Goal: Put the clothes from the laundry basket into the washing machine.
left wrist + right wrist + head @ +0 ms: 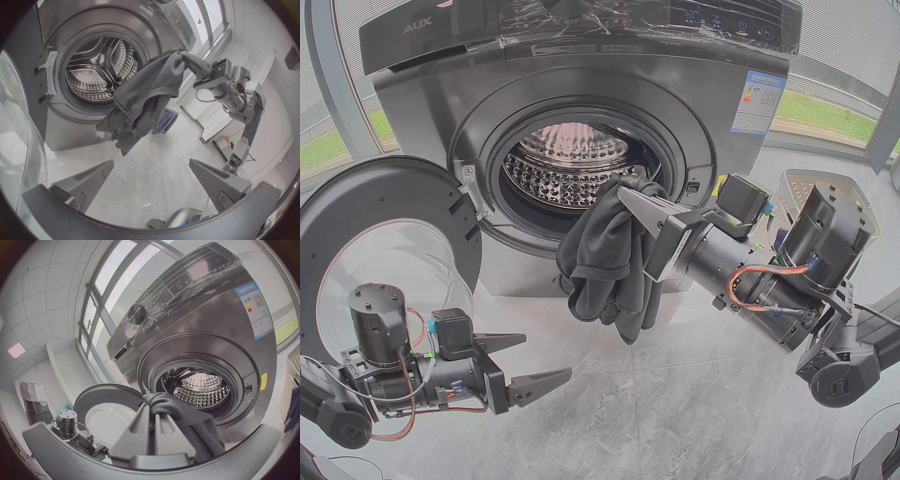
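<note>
Now: right claw (625, 195) is clamped together on the bunched top of a dark grey garment (606, 262). The rest of the cloth hangs below the claw, above the floor (650, 400). Just past the claw's tips is the open mouth of the washing machine (700, 94), with the steel drum (569, 162) beyond; the garment is in front of the opening.

Left claw (547, 356) is low, fingers spread apart over the floor, well apart from the garment. The round door (381, 194) stands swung open beside it.

The laundry basket (800, 184) sits behind the right claw's wrist, beside the machine, with a blue cloth (165, 120) draped over its rim.

The floor is pale grey, marbled and glossy. The room has tall windows (106, 280), plain white walls (37, 287) and grass (825, 115) outside.
</note>
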